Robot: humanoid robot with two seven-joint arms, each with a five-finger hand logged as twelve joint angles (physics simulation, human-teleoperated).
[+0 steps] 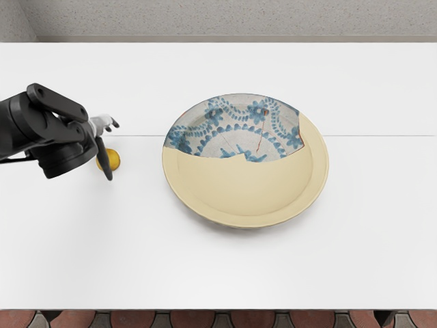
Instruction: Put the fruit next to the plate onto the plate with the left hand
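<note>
Fruit [114, 160], half hidden by left hand [102, 139], looks round; axis unclear.

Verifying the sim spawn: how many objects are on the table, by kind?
Plate: 1
Fruit: 1 (yellow, partly behind the left hand)
Total: 2

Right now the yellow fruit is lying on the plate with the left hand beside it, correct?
No. The head view shows the yellow fruit on the table, left of the plate, not on it. The left hand is beside it.
</note>
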